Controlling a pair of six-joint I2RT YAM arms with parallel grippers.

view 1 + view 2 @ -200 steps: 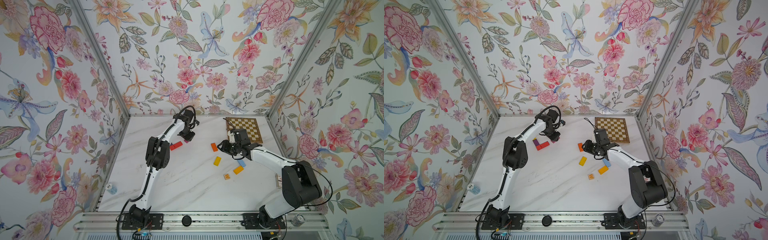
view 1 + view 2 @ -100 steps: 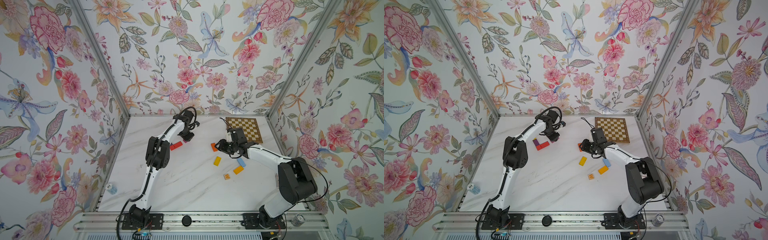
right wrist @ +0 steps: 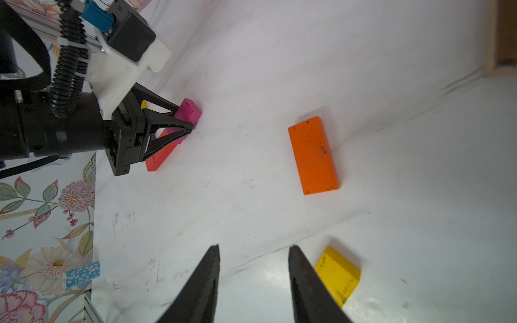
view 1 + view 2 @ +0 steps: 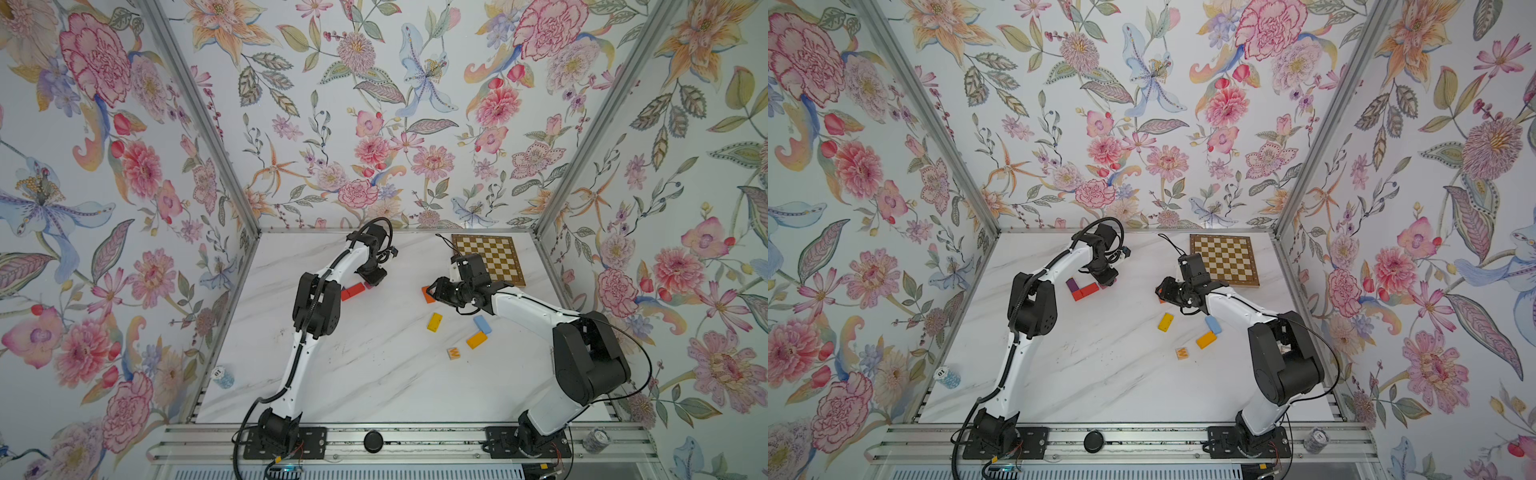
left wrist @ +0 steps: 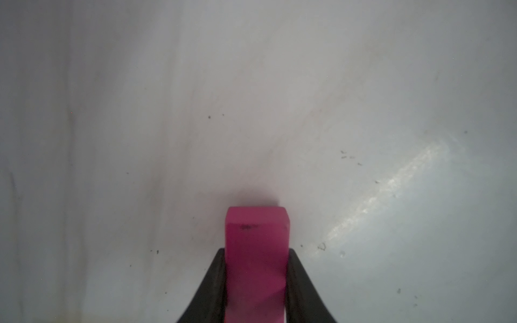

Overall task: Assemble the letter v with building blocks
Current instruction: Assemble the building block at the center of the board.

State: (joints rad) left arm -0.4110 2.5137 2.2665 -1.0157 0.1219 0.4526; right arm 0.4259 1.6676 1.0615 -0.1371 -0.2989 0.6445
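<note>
Holding, left gripper (image 5: 256, 250): clamped narrow on the magenta block (image 5: 256, 229), low over the table (image 5: 140, 112), left of centre in both top views. Judged to be extending the red row.
Letter v so far: purple block (image 4: 1072, 284) and red block (image 4: 1086, 291) meet at a corner, just left of that gripper. Cannot tell whether magenta touches red.
Open room: bare marble between the arms.
Orange block (image 3: 313, 155): lies flat at mid-frame, ahead of the right gripper.
Right gripper (image 3: 253, 247): jaws partly open, empty, aimed toward orange. Likely the next pick.
Spares, lower right: yellow block (image 4: 434, 322), light blue block (image 4: 482, 324), amber block (image 4: 476, 339), W cube (image 4: 454, 353), loosely scattered.
Edge: chessboard (image 4: 490, 257) at upper right, close behind the right wrist. Little room for swinging back.
</note>
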